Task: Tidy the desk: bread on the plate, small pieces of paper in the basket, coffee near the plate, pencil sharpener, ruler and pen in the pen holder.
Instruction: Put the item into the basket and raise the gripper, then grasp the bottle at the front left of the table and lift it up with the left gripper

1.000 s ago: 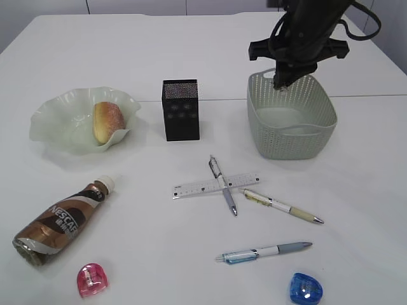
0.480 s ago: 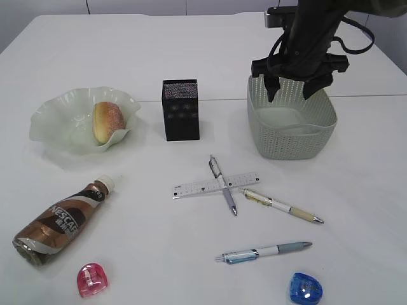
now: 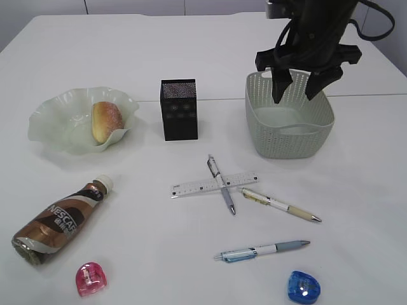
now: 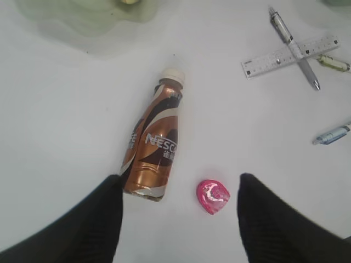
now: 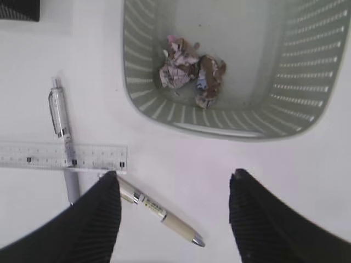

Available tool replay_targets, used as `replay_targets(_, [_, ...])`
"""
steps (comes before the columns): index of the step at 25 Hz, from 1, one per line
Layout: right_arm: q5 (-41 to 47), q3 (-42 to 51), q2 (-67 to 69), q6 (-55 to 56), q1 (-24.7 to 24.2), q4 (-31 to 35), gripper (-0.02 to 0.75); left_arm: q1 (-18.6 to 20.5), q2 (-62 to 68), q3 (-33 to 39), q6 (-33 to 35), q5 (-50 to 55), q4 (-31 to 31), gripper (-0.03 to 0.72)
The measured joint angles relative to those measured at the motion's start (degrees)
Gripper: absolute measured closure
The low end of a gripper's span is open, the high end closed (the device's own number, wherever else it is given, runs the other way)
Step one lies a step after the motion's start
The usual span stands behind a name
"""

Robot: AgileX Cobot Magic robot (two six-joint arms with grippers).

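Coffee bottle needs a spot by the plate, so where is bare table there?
Bare table lies between the plate and the pen holder, and in front of the plate above the lying coffee bottle. The ruler and pens crowd the middle.

Bread (image 3: 105, 121) on plate (image 3: 54, 124), holder (image 3: 179, 109) between plate and basket (image 3: 289, 136), paper (image 5: 189, 71) in basket
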Motion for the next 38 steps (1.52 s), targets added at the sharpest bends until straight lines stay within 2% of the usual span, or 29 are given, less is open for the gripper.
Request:
replay_targets(3, [0.00,4.75,-2.79,-0.97,0.21,0.28,0.281,0.00,0.00,0.00,0.00,-0.81,0.00,0.210])
replay_targets(11, [-2.08,25.35,-14.92,-2.85,0.79,0.82,0.283,0.00,0.00,0.00,0.34,-1.41,0.00,0.228])
replay_targets(18, [-3.81,37.68,-26.51,-2.85,0.79,0.82,0.284,0.00,6.98,0.00,6.68,-1.29,-0.03,0.228])
replay_targets(21, [-3.84,39.63,-28.67,-2.89,0.79,0.04,0.284,0.00,12.29,-0.60,10.37,-1.29,0.85,0.228])
replay_targets(27, [-4.07,39.99,-28.87,-3.11,0.79,-1.12,0.284,-0.53,22.89,-5.04,11.60,-1.16,3.42,0.225])
replay_targets(33, [-5.53,40.08,-28.87,-3.15,0.79,-1.24,0.284,-7.72,31.73,-9.02,12.63,-1.69,8.89,0.099])
replay_targets(38, [-5.75,40.08,-28.87,-3.15,0.79,-1.61,0.284,-10.58,36.49,-9.15,12.33,-4.77,11.08,0.071])
